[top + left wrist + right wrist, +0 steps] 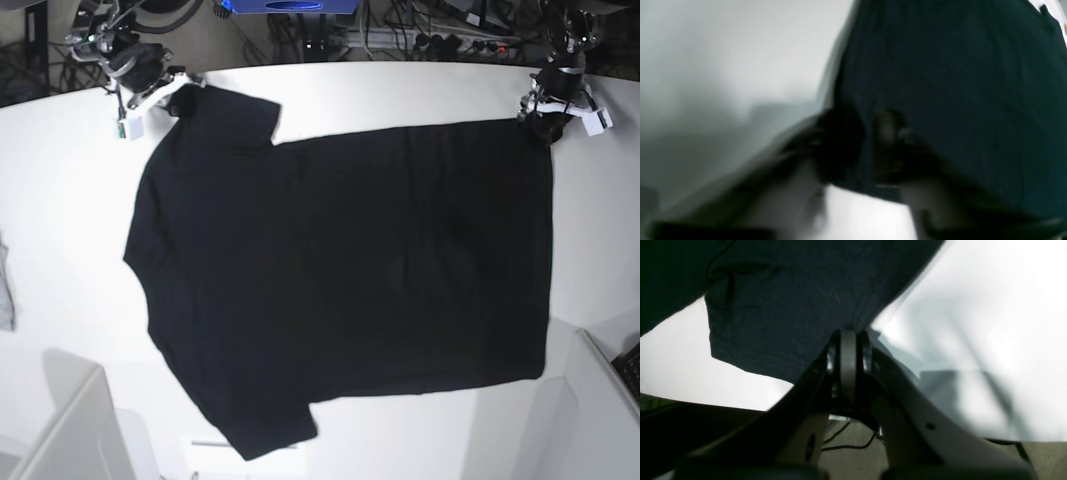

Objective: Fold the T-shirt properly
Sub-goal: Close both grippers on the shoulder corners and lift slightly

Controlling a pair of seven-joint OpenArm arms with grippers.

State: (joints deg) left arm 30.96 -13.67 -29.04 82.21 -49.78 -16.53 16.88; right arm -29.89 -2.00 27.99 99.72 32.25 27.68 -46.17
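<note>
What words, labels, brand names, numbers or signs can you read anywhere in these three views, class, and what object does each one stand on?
None can be read in any view.
T-shirt: the face that shows is plain black, with no print or tag showing.
Blue object at the far table edge: cut off by the frame, no legible marking.
Left gripper and right gripper: white housings carry no readable label at this size.

The base view is bright and evenly lit from above, sharp across the white counter, which nears glare; the black T-shirt swallows detail, its folds barely readable. The left wrist view is heavily blurred and smeared, dim, with grey shadow at left. The right wrist view is sharper on the cloth weave, overexposed on the counter, soft shadows at right.
</note>
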